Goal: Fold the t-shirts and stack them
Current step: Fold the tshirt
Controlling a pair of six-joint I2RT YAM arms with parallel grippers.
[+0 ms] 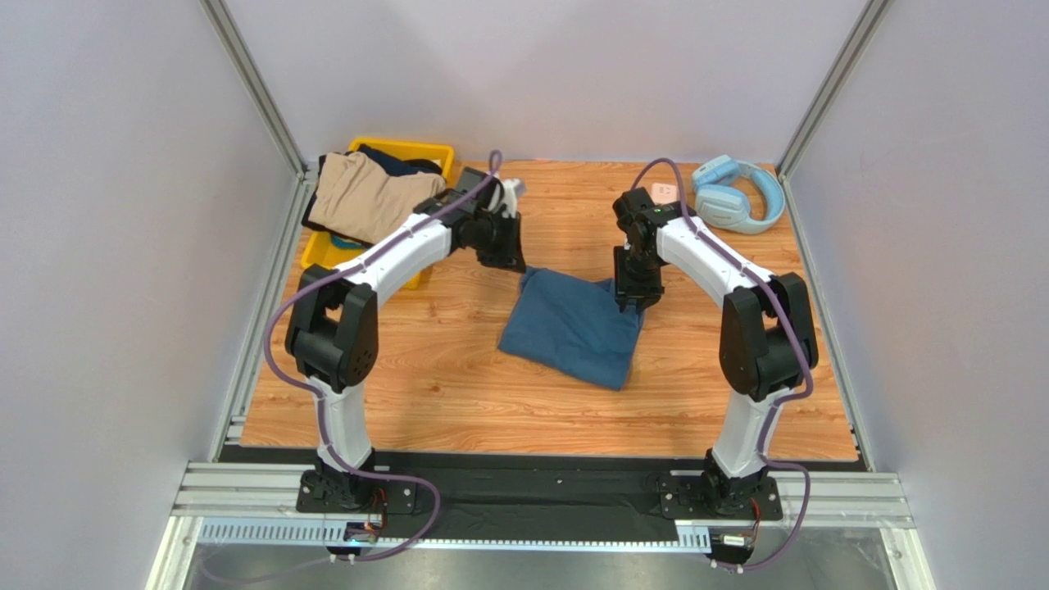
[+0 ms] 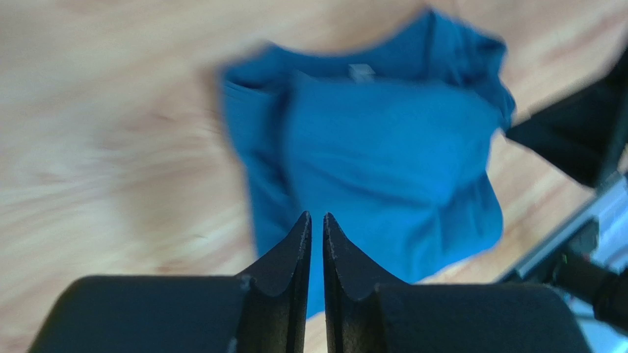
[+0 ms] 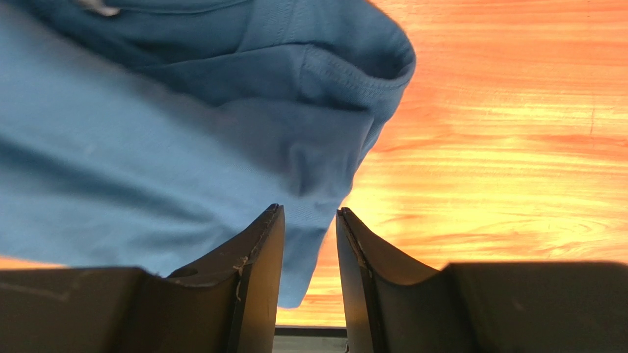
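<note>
Wooden tabletop [image 1: 443, 393] is carrying one folded teal-blue t-shirt [image 1: 573, 330] at its centre, while one yellow bin [image 1: 323, 252] is holding one tan garment [image 1: 363, 197] and one mostly hidden navy garment [image 1: 400, 160]. Left gripper [image 2: 317, 218] is hovering with jaws barely parted in a blurred view. Right gripper [image 3: 309, 212] is sitting moderately parted over the shirt's edge.

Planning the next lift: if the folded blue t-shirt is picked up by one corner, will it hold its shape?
Probably not: the blue t-shirt looks soft, its layers lying loose and rumpled, so it would likely droop and unfold. Pushed, it may bunch up on the wooden table rather than slide.
</note>
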